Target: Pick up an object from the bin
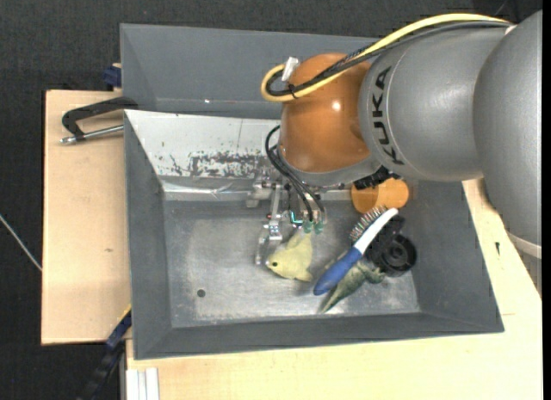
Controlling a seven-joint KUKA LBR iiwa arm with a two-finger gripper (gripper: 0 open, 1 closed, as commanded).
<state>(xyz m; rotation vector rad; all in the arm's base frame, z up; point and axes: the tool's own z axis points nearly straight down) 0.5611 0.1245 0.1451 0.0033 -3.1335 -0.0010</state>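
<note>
My gripper [286,236] reaches down under the arm's orange cover to the middle of the bin floor and stands open. A pale yellow duck-like toy [293,262] lies right at its fingertips, touching the left finger [272,236]. To the right of the toy a brush with a blue handle and dark bristles [355,250] lies slantwise. A dark green toy [349,286] sticks out from under the brush towards the bin's front.
A black round part [399,253] sits beside the brush near the bin's right wall. An orange ball-like thing [386,193] lies behind it, partly under the arm. The left half of the bin floor is bare metal.
</note>
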